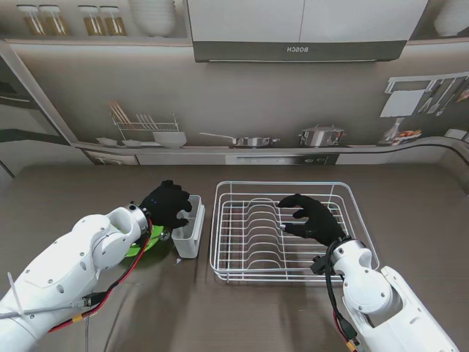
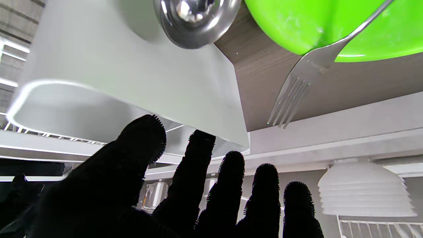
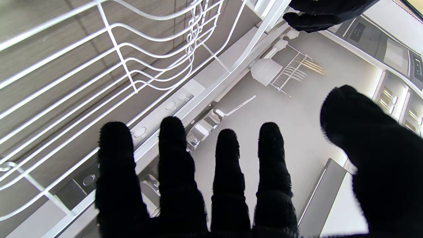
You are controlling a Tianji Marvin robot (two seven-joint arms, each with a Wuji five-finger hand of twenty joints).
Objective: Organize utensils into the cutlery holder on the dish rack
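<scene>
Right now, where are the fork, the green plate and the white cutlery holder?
fork (image 2: 294, 92), left wrist view, on its tines.
green plate (image 2: 330, 23), left wrist view, on its surface.
cutlery holder (image 1: 189, 236), stand view, on its side wall.

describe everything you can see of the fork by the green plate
The fork looks like plain polished metal with four tines. In the left wrist view its handle lies across the rim of the green plate, while the tines reach out past the rim over the dark wood-grain table. A metal spoon's bowl lies close by, apart from it. The left hand is not touching it.
</scene>
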